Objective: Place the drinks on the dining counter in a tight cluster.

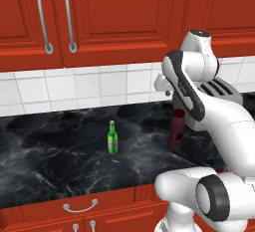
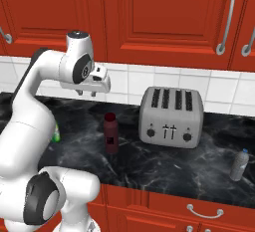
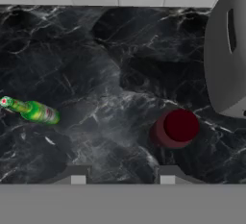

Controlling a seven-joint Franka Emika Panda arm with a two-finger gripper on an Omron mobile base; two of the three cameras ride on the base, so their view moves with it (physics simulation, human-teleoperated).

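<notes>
Two bottles flank end effector (image 3: 120,175), open | toaster (image 2: 171,117) beside dark-red bottle (image 2: 111,133)

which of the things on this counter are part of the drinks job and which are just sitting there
Part of the job:
dark-red bottle, upright below the claw
green bottle, upright to its left
clear bottle with blue cap, upright past the toaster

Just sitting there:
toaster
red wall cabinets
tiled wall
</notes>
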